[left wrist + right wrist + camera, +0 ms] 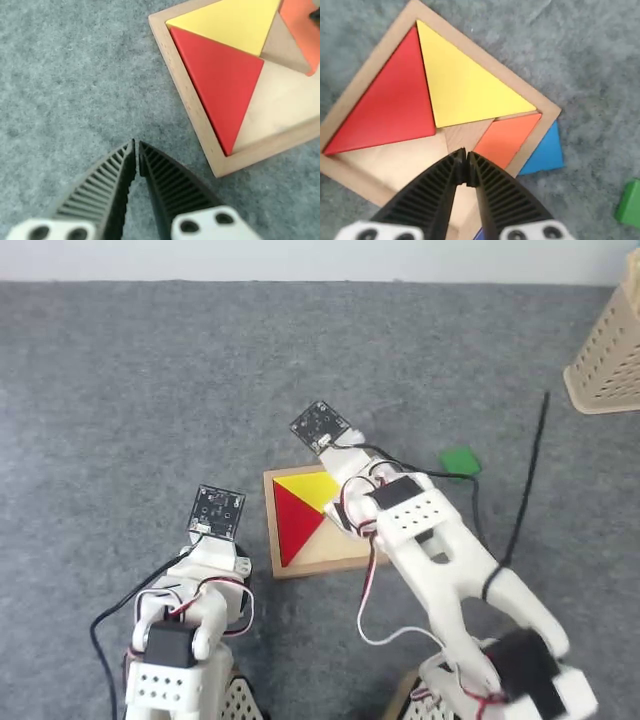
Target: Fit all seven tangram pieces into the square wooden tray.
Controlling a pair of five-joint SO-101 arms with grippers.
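The square wooden tray (310, 567) lies mid-table. It holds a large red triangle (390, 110), a large yellow triangle (465, 85) and a smaller orange parallelogram (507, 140); some wood floor stays bare. My right gripper (466, 152) is shut and empty, tips over the bare floor beside the orange parallelogram. A blue piece (545, 152) lies on the carpet against the tray's outer rim (485, 61). A green piece (460, 461) sits apart, right of the tray. My left gripper (136, 145) is shut on nothing, over carpet left of the tray (187, 100).
Grey carpet covers the table. A beige perforated container (610, 350) stands at the far right edge. A black cable (530, 470) runs down the right side. The right arm (410, 515) reaches across the tray's right half; the left arm (190, 620) stays near the front left.
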